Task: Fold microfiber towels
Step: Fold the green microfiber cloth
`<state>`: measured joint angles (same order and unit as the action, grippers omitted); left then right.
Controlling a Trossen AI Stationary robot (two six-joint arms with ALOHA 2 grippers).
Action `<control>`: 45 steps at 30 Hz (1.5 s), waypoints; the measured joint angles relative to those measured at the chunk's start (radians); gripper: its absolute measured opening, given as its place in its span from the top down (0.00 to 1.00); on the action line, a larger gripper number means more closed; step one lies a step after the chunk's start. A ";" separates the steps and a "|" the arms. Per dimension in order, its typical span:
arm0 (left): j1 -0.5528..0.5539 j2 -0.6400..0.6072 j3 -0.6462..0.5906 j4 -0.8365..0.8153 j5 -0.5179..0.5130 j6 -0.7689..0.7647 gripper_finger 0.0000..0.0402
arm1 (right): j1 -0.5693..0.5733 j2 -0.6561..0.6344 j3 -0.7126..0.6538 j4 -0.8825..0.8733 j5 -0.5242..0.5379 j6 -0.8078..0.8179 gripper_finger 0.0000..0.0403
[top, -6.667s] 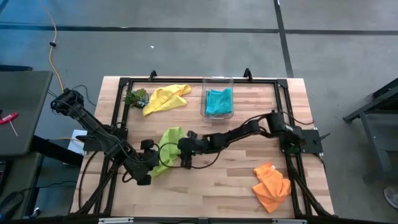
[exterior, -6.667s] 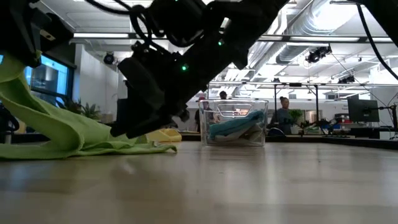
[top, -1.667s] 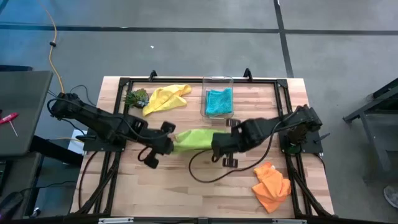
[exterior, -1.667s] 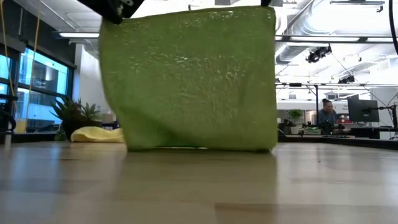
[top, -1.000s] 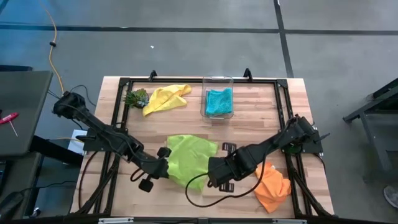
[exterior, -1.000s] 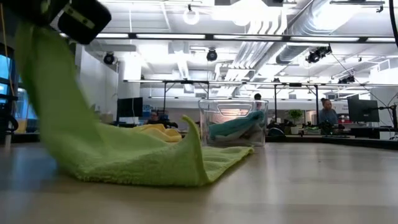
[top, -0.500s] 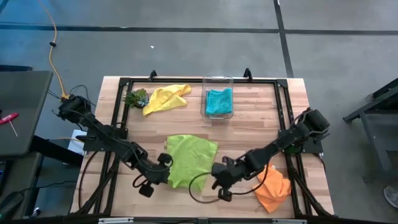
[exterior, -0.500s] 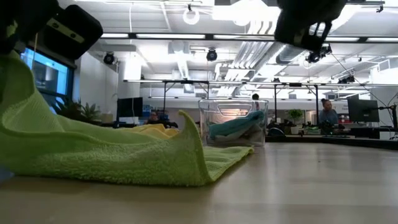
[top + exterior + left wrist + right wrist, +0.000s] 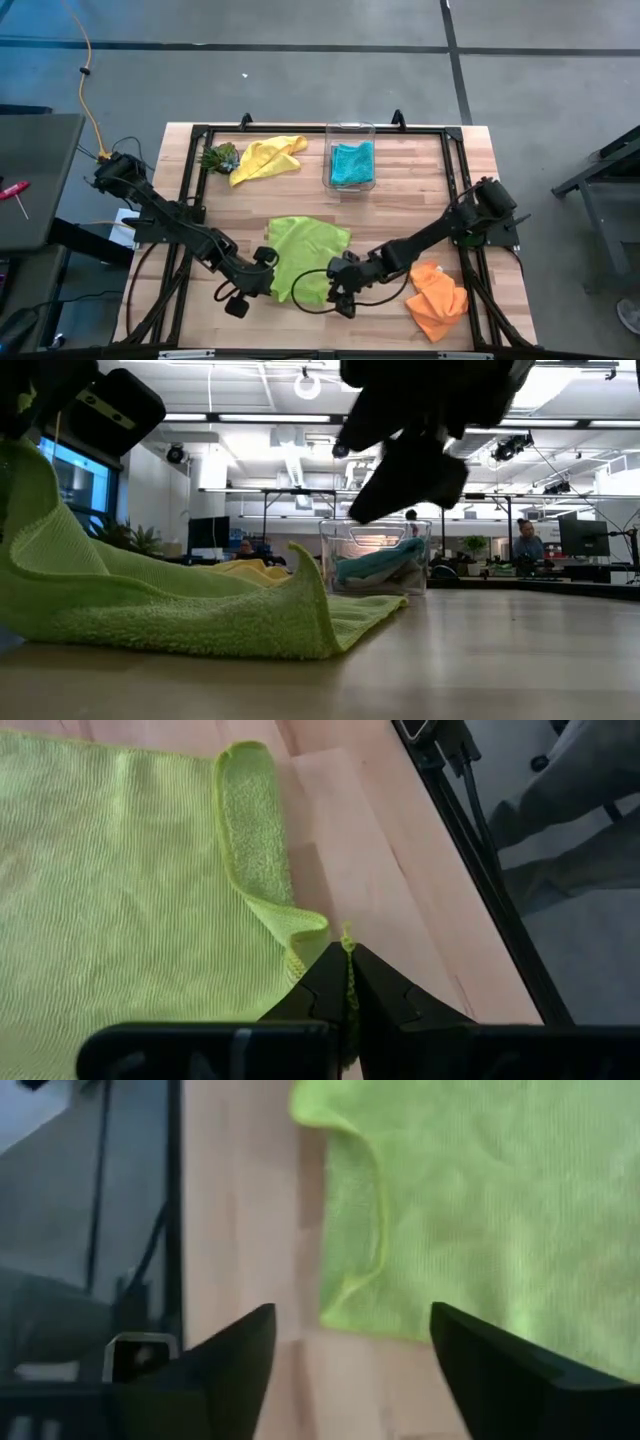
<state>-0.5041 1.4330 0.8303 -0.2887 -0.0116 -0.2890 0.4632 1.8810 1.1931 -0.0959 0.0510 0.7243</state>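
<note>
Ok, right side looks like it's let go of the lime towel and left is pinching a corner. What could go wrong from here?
The left gripper is shut on a corner of the lime green towel; pulling with it alone could drag or bunch the spread cloth. The edge by that corner is curled over, so a fold may lock in a crease. The right gripper, open at the towel's near edge, could snag the turned-up corner if it closes again.

Light wooden desk [image 9: 390, 210] framed in black rails, and the lime green towel [image 9: 305, 255] lies spread mid-desk, one corner curled up. Along the far edge sit the leafy clump [image 9: 219, 157], the crumpled yellow towel [image 9: 265, 157] and the clear box [image 9: 351, 160] with the teal towel [image 9: 352, 163] inside. The orange towel [image 9: 437, 298] lies bunched near the front right corner.
</note>
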 joint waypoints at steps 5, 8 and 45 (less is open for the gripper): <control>0.001 0.000 0.000 -0.003 0.000 -0.008 1.00 | -0.005 0.086 0.147 -0.149 0.054 -0.034 0.30; 0.001 0.000 0.000 0.000 0.000 -0.008 1.00 | -0.004 0.165 0.257 -0.265 0.053 -0.056 0.30; 0.001 0.000 0.000 -0.001 -0.044 0.004 1.00 | 0.008 0.298 0.383 -0.318 0.047 0.135 0.99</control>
<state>-0.5036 1.4326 0.8307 -0.2901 -0.0556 -0.2851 0.4709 2.1789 1.5761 -0.4141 0.0982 0.8593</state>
